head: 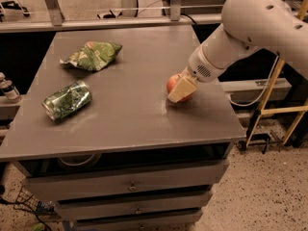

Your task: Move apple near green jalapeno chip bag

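The pincer (181,92) covered the apple (172,83); whether it gripped could not be told. A loose hold risked the apple rolling off the surface (134,112).

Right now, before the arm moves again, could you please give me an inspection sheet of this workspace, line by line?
Surface: flat grey metal table top; no spill seen.
Job's things: small round red-orange apple on the right side of the top; crumpled light-green foil chip bag at the far left, well apart from the apple.
Clutter: dented dark-green can lying on its side at the front left.
Grippers: the gripper is at the apple and covers its front right part; the grip cannot be judged.
Cables: pale thin cable hanging to the right of the table.
Surroundings: grey drawers under the top; yellow frame at the right; speckled floor.
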`<action>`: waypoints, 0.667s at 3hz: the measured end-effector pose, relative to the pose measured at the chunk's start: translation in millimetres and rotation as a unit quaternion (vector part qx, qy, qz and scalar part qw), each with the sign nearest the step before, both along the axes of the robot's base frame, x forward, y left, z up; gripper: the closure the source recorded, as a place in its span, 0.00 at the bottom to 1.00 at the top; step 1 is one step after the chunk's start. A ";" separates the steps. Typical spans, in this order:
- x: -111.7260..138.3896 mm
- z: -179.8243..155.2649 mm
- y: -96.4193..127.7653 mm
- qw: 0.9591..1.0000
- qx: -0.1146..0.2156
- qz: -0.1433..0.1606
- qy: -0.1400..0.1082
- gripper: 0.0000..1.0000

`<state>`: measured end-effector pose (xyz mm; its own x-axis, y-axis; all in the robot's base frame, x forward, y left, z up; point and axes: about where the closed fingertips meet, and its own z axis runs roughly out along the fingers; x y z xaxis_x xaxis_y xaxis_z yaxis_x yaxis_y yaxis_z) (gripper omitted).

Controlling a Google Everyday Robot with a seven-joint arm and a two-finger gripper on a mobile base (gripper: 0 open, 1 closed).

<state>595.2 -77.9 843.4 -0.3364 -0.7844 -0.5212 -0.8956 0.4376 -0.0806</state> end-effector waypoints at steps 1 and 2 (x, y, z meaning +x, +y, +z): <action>12.7 3.0 4.2 1.000 0.027 -0.001 -0.013 0.72; 31.5 18.8 10.9 0.998 0.056 -0.004 -0.041 0.95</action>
<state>626.7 -67.1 862.2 -0.2948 -0.7176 -0.6310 -0.8843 0.4551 -0.1043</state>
